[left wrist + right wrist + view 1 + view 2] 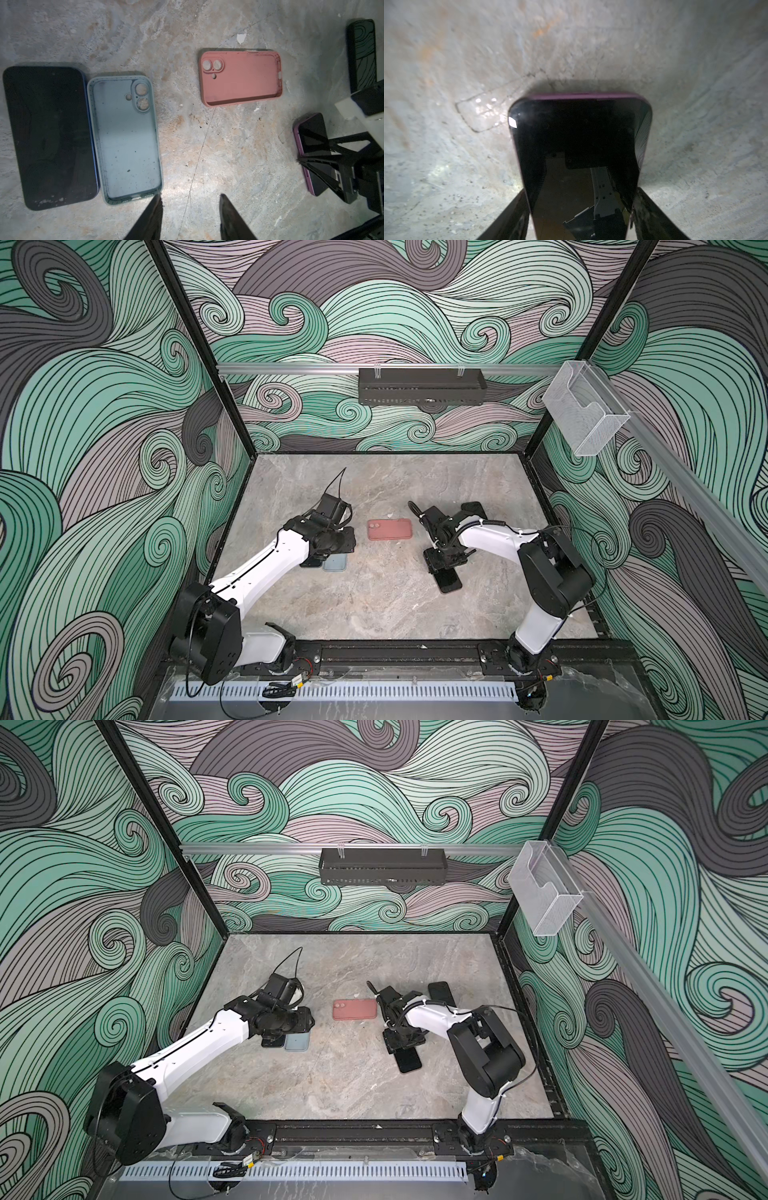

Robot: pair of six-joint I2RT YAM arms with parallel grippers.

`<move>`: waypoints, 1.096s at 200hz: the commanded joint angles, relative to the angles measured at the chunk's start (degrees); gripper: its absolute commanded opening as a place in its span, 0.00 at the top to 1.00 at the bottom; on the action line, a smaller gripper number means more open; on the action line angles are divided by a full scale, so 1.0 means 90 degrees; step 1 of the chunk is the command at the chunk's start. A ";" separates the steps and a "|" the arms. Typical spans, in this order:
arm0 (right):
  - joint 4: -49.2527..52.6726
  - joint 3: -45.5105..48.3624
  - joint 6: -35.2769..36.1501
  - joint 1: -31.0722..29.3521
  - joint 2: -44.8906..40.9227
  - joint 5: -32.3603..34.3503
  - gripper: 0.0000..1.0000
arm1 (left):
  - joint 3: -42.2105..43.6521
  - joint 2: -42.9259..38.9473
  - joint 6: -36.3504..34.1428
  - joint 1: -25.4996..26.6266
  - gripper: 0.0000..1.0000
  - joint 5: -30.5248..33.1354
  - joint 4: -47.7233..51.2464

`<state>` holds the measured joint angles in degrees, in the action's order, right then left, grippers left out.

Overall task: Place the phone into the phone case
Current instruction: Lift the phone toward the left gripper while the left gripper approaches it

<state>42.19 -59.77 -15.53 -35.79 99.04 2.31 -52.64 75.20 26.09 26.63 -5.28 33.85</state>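
A black-screened phone [579, 128] with a purple edge lies on the marble table, right of centre in both top views [449, 583] [409, 1063]. My right gripper [581, 190] is shut on the phone, one finger against each long side. An empty pink phone case [390, 529] [239, 78] lies open side up mid-table. An empty blue-grey phone case [126, 137] [336, 563] lies beside a dark phone [49, 137]. My left gripper [191, 195] hangs open over bare table next to the blue-grey case's end; in a top view the left gripper [338, 545] partly covers both.
Another black phone [473, 508] [362, 54] lies behind the right arm. A black basket [422, 385] hangs on the back rail, and a clear holder [584, 410] hangs at the right wall. Patterned walls close the table in on three sides.
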 commanded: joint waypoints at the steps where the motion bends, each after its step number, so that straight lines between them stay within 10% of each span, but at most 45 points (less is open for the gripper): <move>1: -0.0454 0.0153 -0.0218 -0.0025 -0.0533 0.0178 0.39 | 0.0075 -0.0119 -0.0180 -0.0038 0.53 -0.0374 -0.0339; 219: -0.2167 0.1094 0.1120 -0.0334 -0.3110 -0.0724 0.47 | -0.0494 0.0286 -0.0441 0.0300 0.50 -0.2889 -0.1195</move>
<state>25.69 -50.33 -9.52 -37.74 73.91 -3.11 -52.80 76.99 24.10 29.06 -24.53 22.44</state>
